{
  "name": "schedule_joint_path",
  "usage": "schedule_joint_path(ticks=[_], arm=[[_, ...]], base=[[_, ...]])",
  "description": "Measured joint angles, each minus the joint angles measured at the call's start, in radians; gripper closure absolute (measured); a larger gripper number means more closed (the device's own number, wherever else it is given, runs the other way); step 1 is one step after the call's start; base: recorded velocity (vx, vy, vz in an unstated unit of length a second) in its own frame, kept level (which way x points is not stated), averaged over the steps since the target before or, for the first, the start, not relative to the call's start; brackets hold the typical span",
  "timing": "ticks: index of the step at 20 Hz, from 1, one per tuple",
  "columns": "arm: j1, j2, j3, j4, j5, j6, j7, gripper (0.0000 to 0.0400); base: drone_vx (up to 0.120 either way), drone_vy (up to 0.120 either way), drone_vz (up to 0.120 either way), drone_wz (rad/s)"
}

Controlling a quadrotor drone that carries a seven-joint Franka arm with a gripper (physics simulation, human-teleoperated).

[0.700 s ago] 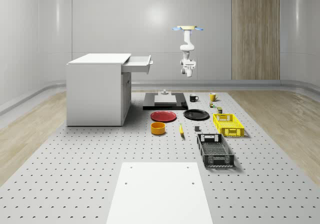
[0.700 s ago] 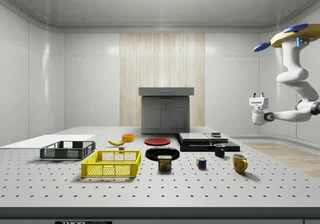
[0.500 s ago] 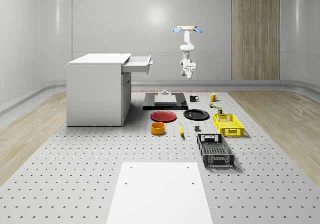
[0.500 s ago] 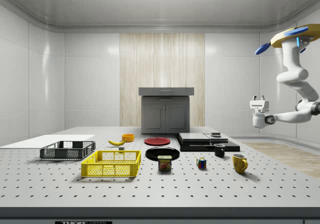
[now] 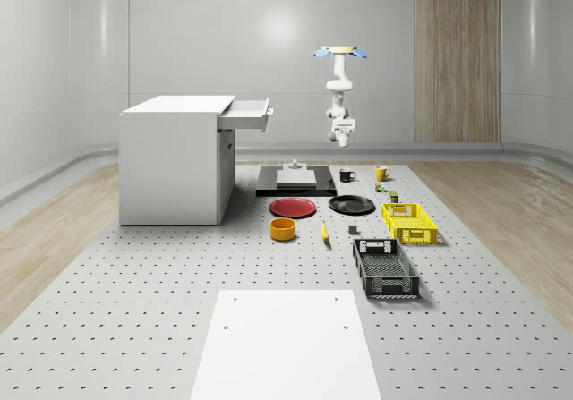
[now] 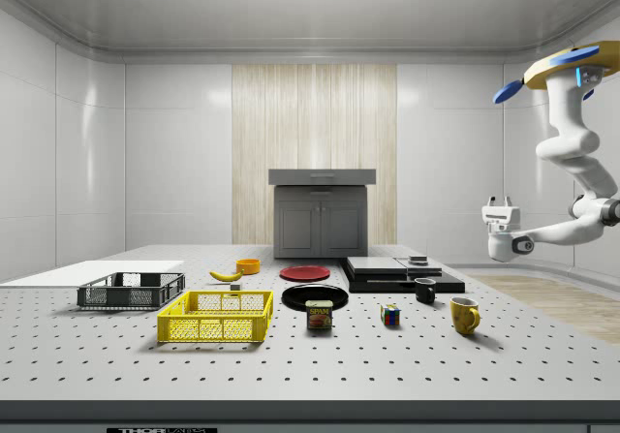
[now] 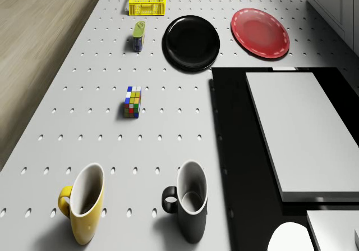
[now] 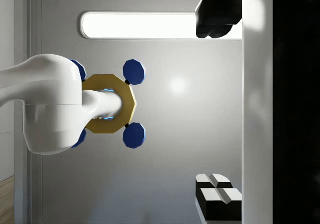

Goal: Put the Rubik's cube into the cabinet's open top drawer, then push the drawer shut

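We hover high beside the tabletop's (image 6: 291,375) far end, our jaws (image 6: 499,203) open and empty, pointing upward. The small multicoloured Rubik's cube (image 7: 133,101) lies on the tabletop, well below the jaws – just beyond the two mugs.

The multicoloured Rubik's cube (image 7: 132,102) sits flat on the table; the cabinet's (image 5: 175,158) top drawer (image 5: 248,114) stands open.

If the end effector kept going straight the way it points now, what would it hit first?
The end effector points upward. The way looks free up to the bright ceiling light panel; the hovering drone's yellow octagonal body sits off to one side, depth unclear.
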Motion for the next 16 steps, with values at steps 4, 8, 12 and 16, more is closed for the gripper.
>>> schedule_joint_path(ticks=[4,8,12,16], arm=[[-0.001,0.009,0.000,0.025,0.000,-0.013,0.000,0.0000],[-0.001,0.012,0.001,0.035,0.000,-0.017,-0.001,0.0000],[-0.002,0.012,0.001,0.038,0.001,-0.017,-0.001,0.0000],[-0.002,0.011,0.002,0.038,0.001,-0.015,-0.001,0.0000]], base=[[0.120,0.120,0.000,0.000],[0.120,0.120,0.000,0.000],[0.120,0.120,0.000,0.000],[0.120,0.120,0.000,0.000]])
